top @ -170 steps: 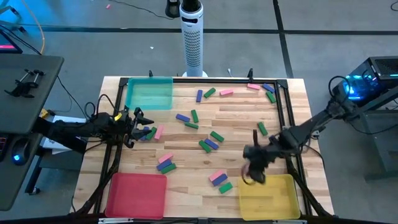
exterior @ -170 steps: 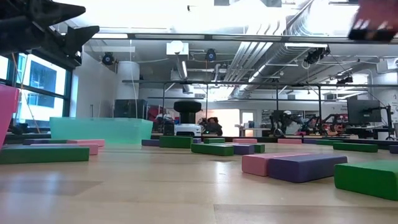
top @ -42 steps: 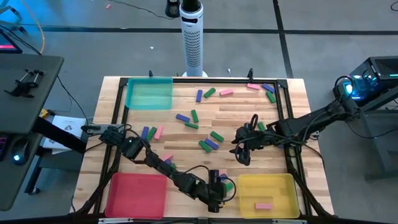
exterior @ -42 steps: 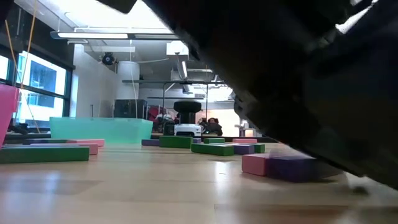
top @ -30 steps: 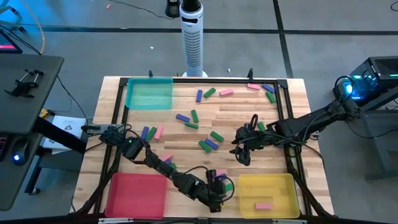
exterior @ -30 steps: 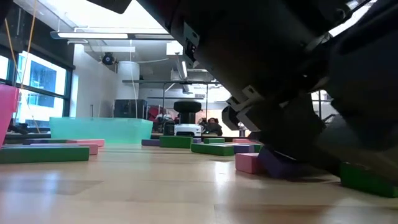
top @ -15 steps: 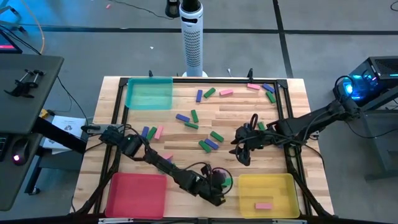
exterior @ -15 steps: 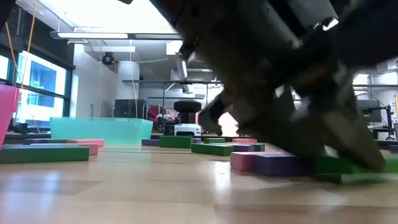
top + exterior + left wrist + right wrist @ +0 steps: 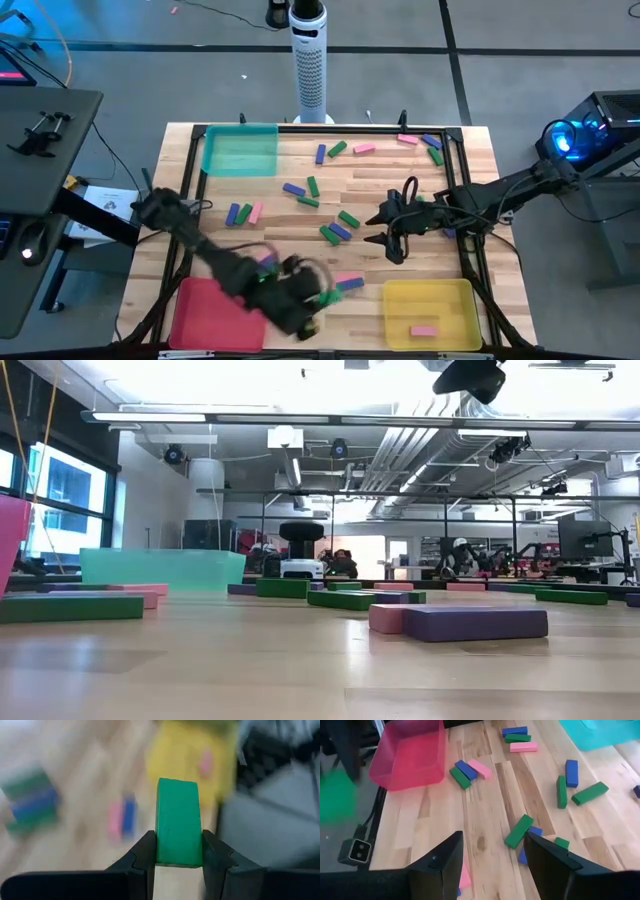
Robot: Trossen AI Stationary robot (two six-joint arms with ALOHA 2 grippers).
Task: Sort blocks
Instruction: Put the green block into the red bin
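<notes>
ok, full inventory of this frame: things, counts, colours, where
Teal tray: one, far left corner.
Red tray: one, near left corner.
Yellow tray: one, near right corner, holding one pink block.
Loose blocks: roughly twenty, blue, green and pink, scattered over the wooden table.
Green block: one, gripped by the left end effector.
White tower: one, beyond the far edge.
Left end effector: shut, near edge, beside the red tray.
Right end effector: open, empty, above the table's right half.
</notes>
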